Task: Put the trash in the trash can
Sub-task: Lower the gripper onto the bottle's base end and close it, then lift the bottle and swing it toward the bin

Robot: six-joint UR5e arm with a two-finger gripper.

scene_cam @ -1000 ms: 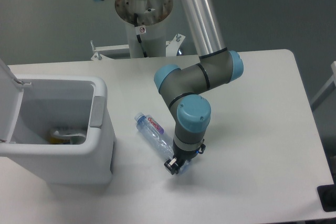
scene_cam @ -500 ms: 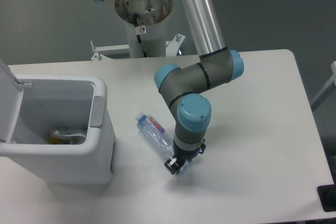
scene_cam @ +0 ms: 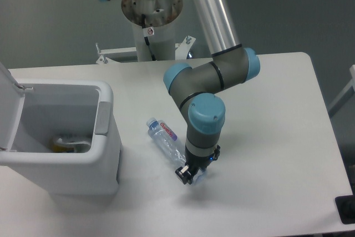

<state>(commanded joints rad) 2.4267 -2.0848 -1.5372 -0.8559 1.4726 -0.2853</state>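
A clear crushed plastic bottle [scene_cam: 165,140] with a pale blue cap and a red label lies slanted on the white table, cap toward the upper left. Its lower right end sits between the fingers of my gripper [scene_cam: 188,176], which points down at the table and looks shut on it. To the left stands the trash can [scene_cam: 105,154], a pale grey bin with its flip lid [scene_cam: 8,84] raised. Something pale and yellowish [scene_cam: 66,143] lies at the can's bottom; I cannot tell what it is. No blister pack shows on the table.
The arm's base column [scene_cam: 151,26] rises behind the table's far edge. A dark object [scene_cam: 346,210] sits at the table's front right corner. The arm's elbow [scene_cam: 222,76] hangs over the table's middle.
The gripper and wrist have shifted slightly right and up, and the bottle has moved the same way with them. The trash can has not moved.
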